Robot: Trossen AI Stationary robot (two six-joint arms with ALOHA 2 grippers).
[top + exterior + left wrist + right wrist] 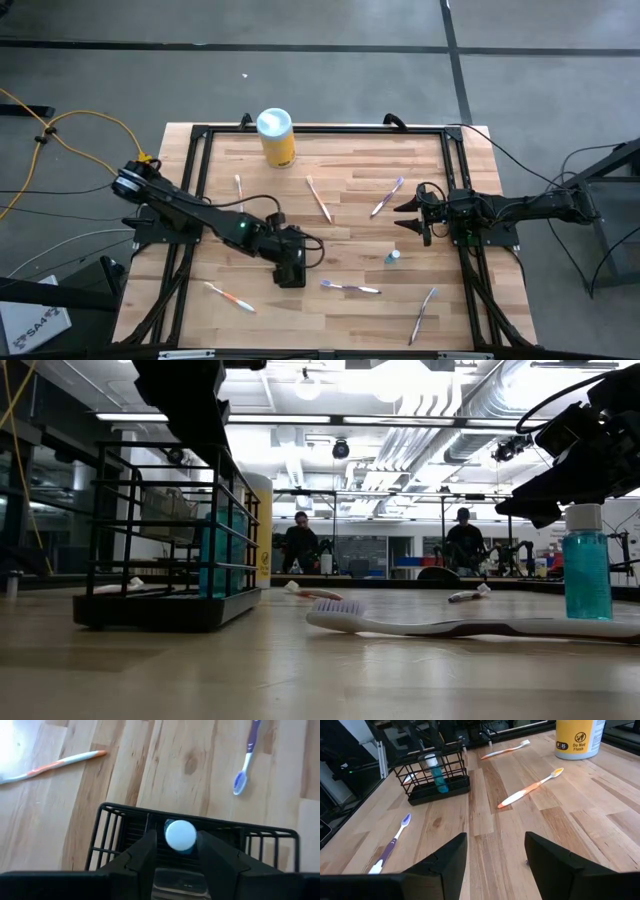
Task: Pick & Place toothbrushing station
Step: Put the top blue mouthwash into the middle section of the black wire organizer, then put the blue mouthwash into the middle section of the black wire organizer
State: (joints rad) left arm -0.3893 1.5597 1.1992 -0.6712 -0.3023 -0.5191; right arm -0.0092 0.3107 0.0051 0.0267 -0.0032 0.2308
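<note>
The toothbrushing station [150, 610] is a black wire rack that stands on its base on the wooden table, left of centre; it also shows in the right wrist view [451, 786]. A blue bottle with a white cap [180, 835] stands upright inside it. My left gripper [177, 834] hangs over the rack, pointing down, with its open fingers on either side of the cap. My right gripper [412, 216] is open and empty at the table's right, above the wood. A second blue bottle [393, 257] stands on the table near it. My left gripper comes from above with one finger [150, 847] on each side of the bottle's white cap. A sliver of rack shows between one finger and the cap. I cannot tell whether the fingers touch the cap or the rack.
A yellow canister with a white lid [275, 137] stands at the far edge. Several toothbrushes lie about: a purple one [350, 288] beside the rack, an orange one [230, 297] near the front left, others mid-table [318, 198]. A black frame [200, 130] borders the table.
</note>
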